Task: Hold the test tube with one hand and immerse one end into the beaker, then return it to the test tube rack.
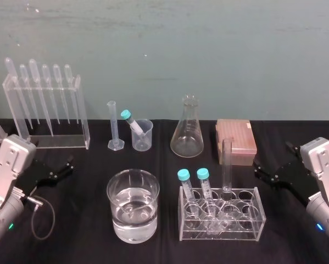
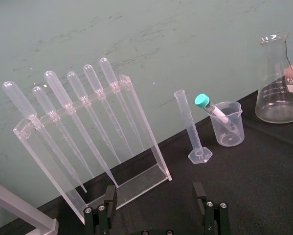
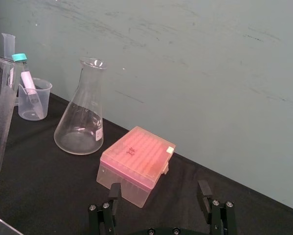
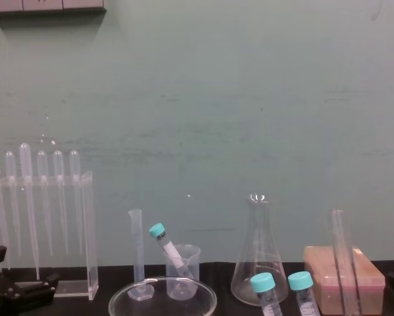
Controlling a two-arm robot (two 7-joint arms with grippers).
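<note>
**A:** Where's the test tube point(image 1: 227, 162)?

**B:** Upright in the test tube rack point(image 1: 255, 218), held by a far-row hole. The beaker point(image 1: 144, 138) stands far left of it, with a capped tube point(image 1: 132, 122) leaning inside.

**A:** And the grippers?

**B:** The right gripper point(image 1: 261, 169) rests just right of the rack, jaws wide, and looks best placed to grasp. The left gripper point(image 1: 67, 166) is parked at the left, equally wide.

My left gripper point(image 1: 64, 166) hangs low over the table's left side and my right gripper point(image 1: 261, 169) over its right, near the rack point(image 1: 246, 217). The test tube point(image 1: 227, 165) stands upright in the rack's back row, beside two capped tubes point(image 1: 202, 184). Farther back, the beaker point(image 1: 143, 136) holds a leaning tube point(image 1: 132, 122), behind the larger beaker of water.
</note>
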